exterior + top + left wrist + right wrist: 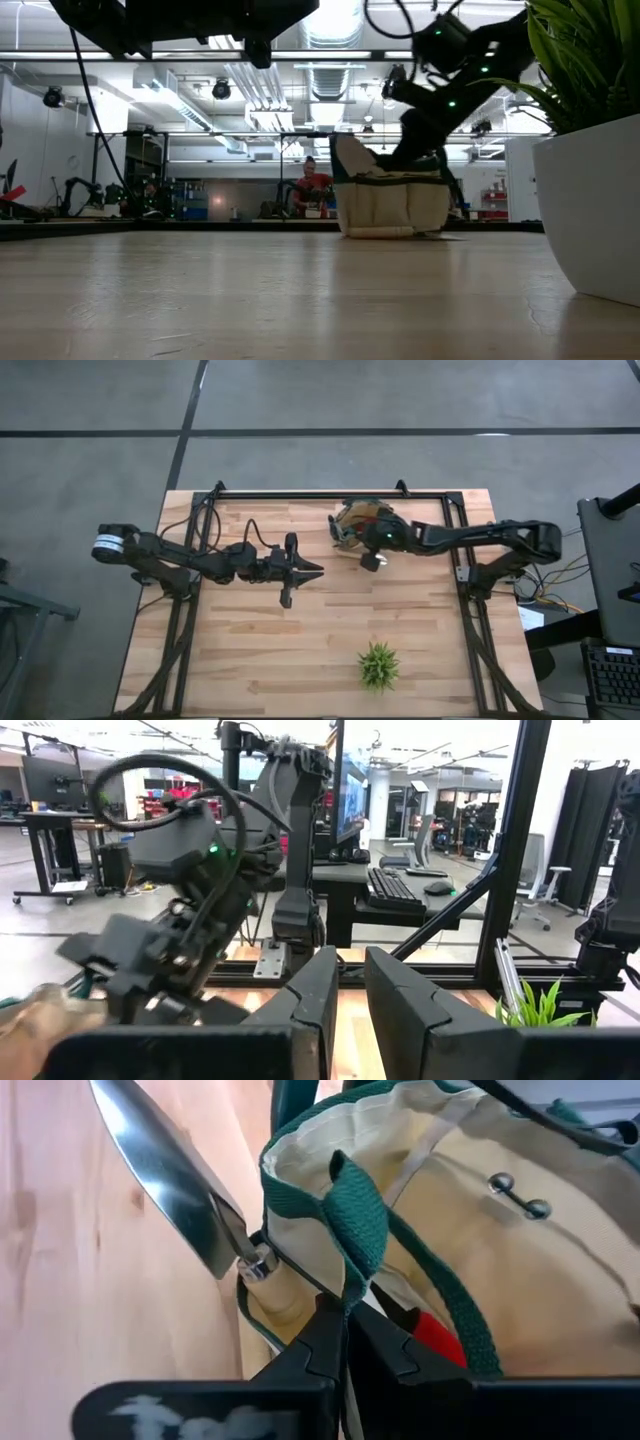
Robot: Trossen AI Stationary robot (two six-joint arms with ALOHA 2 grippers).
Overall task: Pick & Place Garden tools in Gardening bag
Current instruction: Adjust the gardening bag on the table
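The tan gardening bag (356, 523) with green trim stands at the table's far middle, also in the low view (392, 205). A metal trowel blade (165, 1175) sticks up from an outer pocket, its wooden handle (272, 1292) inside it. A red item (440, 1335) lies in the bag. My right gripper (345, 1320) is shut at the bag's near side, its tips right at a green handle loop (362, 1220). My left gripper (300, 572) hangs over the table's left middle, slightly open (352, 962), nothing between its fingers. My right gripper's shut fingertips (325, 1330) meet the lower end of the bag's green handle loop (350, 1285), slanting down from the table's near right. I cannot tell whether they touch the strap or only stand before it. The bag rests on the table.
A spiky green plant in a white pot (378, 666) stands near the front edge, large at the low view's right (590, 210). A black frame (330, 495) runs along the table's far edge and sides. Bare wood lies between the arms and the plant.
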